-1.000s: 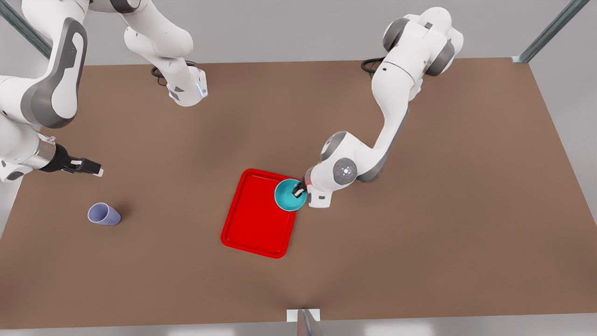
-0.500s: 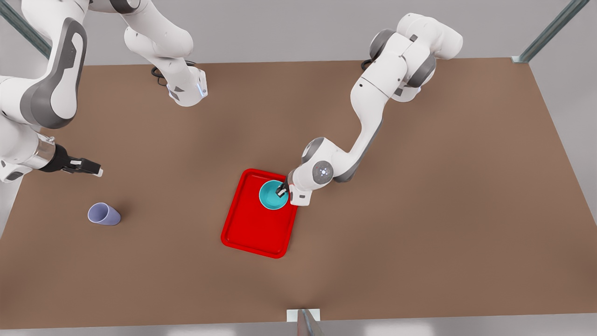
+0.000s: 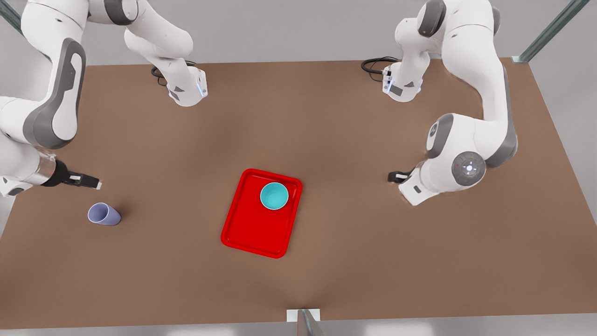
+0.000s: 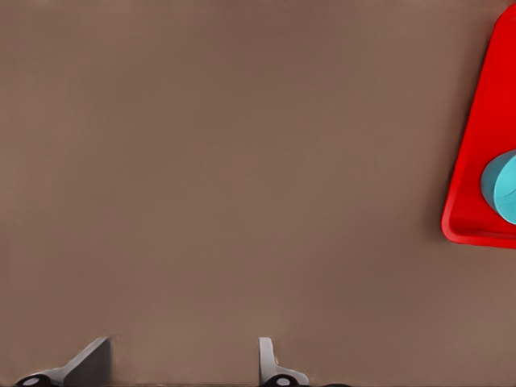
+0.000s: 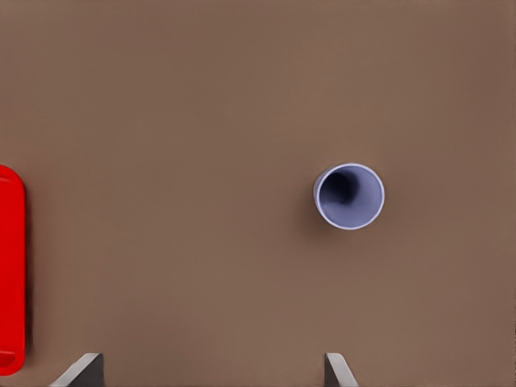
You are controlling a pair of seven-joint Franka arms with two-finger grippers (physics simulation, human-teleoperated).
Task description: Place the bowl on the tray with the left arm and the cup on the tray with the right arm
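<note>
looking down on a brown table (image 3: 326, 116), we see a red tray (image 3: 252, 233) near the middle with a teal bowl (image 3: 274, 196) standing upright inside it, close to the tray's far corner on the front view's right. the bowl's part of the task looks done to us.

the left gripper (image 3: 396, 176) hangs over bare table on the front view's right, well apart from the tray. in the left wrist view its two fingertips (image 4: 89, 363) stand spread apart with nothing between them, and the tray and bowl sit at the frame's edge. we judge this arm to be waiting.

the lavender cup (image 3: 104, 214) stands upright on the table at the front view's left, well apart from the tray. the right gripper (image 3: 88, 181) is near it but not touching. in the right wrist view the cup's open mouth (image 5: 349, 196) faces the camera, and the fingertips (image 5: 334, 369) are spread wide and empty.

we judge the cup to be light, rigid and smooth, so it could slip or tip. its tapered wall suggests pinching across the rim, or closing on both sides just below the rim, where it is widest.
</note>
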